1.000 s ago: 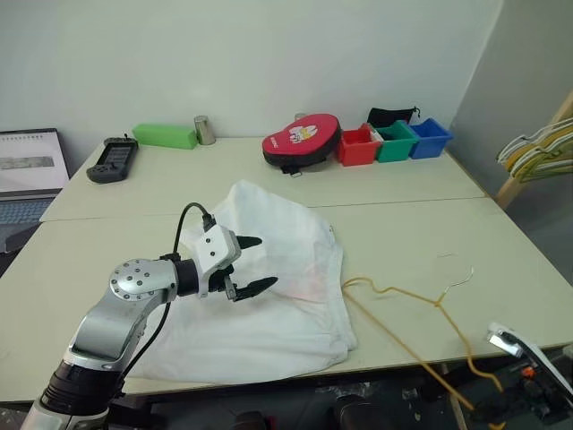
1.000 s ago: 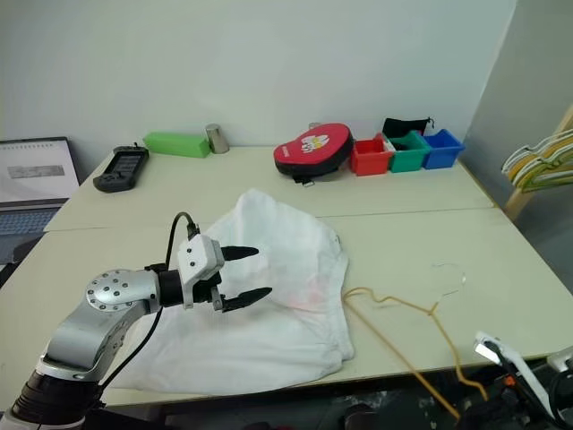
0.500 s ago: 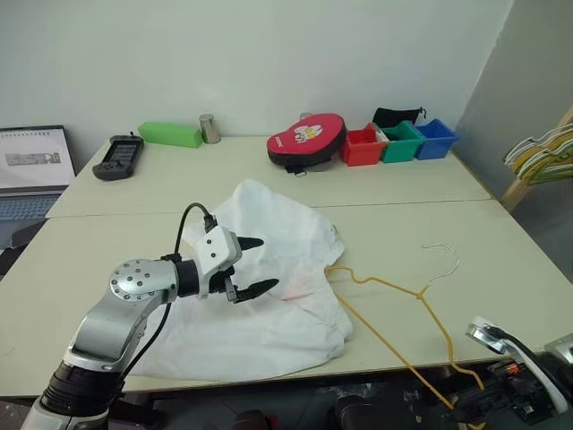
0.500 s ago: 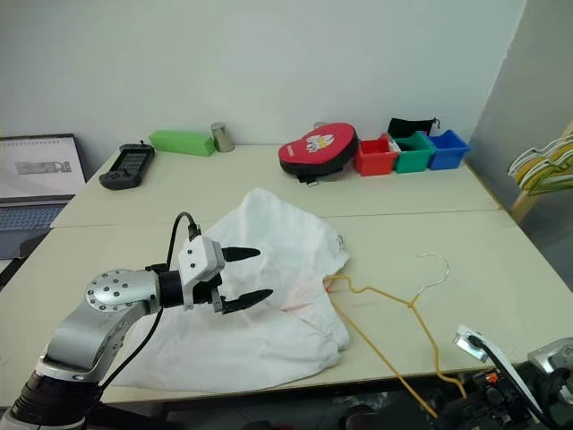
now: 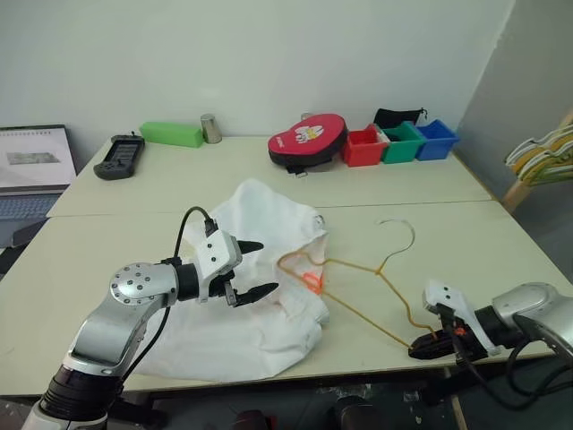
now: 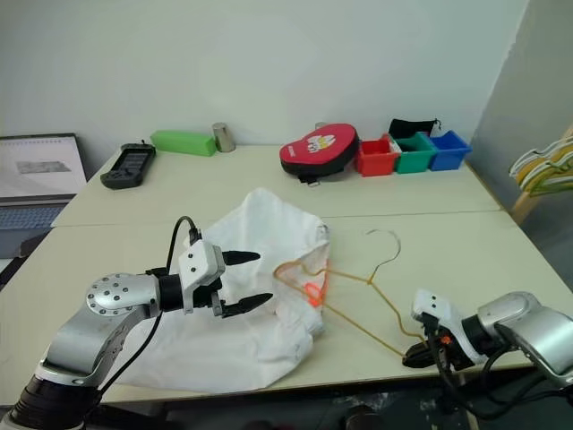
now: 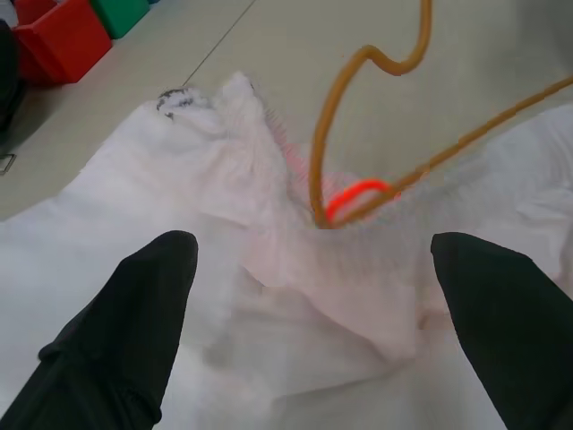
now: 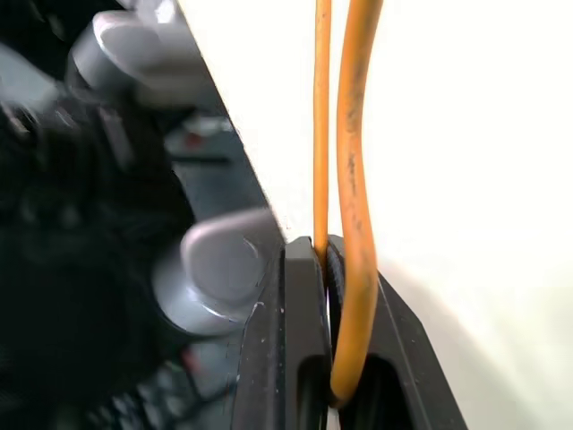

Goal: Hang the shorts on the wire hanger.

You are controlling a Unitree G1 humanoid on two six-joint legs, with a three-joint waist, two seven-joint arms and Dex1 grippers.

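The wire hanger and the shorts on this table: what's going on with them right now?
The right gripper is shut on one corner of the yellow wire hanger, near the table's front edge. The hanger's far end has been pushed against the white shorts, bunching the fabric. The left gripper hovers open over the shorts, holding nothing. The shorts are not yet hung.
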